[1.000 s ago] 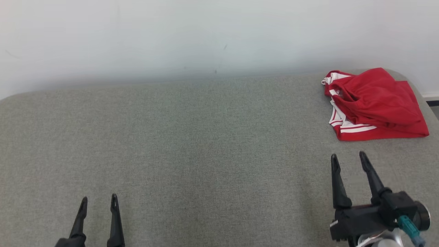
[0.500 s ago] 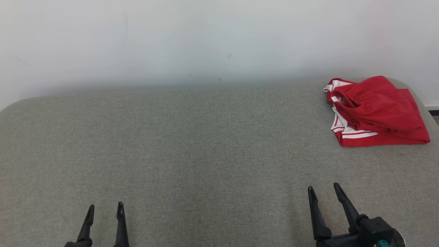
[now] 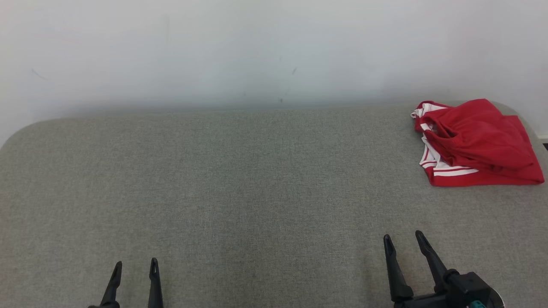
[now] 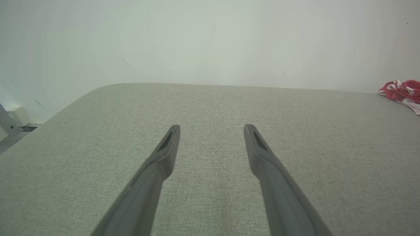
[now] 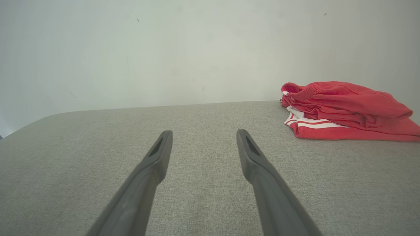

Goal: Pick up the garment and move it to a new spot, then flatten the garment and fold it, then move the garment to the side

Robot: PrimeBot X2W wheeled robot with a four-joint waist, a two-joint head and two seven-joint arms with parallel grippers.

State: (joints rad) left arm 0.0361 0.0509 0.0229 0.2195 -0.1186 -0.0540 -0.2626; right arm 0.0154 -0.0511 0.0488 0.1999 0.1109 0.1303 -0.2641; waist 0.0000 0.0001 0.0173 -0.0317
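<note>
**A:** Head view first. Where is the garment (image 3: 479,145)?

**B:** On the counter (image 3: 257,192), in its far right corner, close under the wall (image 3: 257,51). It is red cloth with white stripes, lying in stacked layers, the top one a bit rumpled.

**A:** And the hands?

**B:** The left hand (image 3: 135,262) is over the counter's near edge toward the left. The right hand (image 3: 403,235) is over the near edge toward the right. Both have their fingers spread with nothing between them. Neither touches the garment, and the right hand is well apart from it.

**A:** The left wrist view?

**B:** The left hand (image 4: 212,127) points across the bare counter, fingers wide and empty. The garment (image 4: 405,90) is a small red patch at the counter's far right end.

**A:** The right wrist view?

**B:** The right hand (image 5: 204,132), released too, aims at the counter's far edge. The garment (image 5: 344,111) sits to the right of its line. An elastic waistband lies on top with striped hems below, and the lower edges are roughly squared.

**A:** So how far along is the job?

**B:** The layered pile at the counter's side looks to me like a garment already folded and set aside. Both hands are empty, so little or nothing seems left. I can't rule out the other reading, though: a loosely heaped garment not yet picked up, with every step to come. The tidy lower edges tip me toward finished.
</note>
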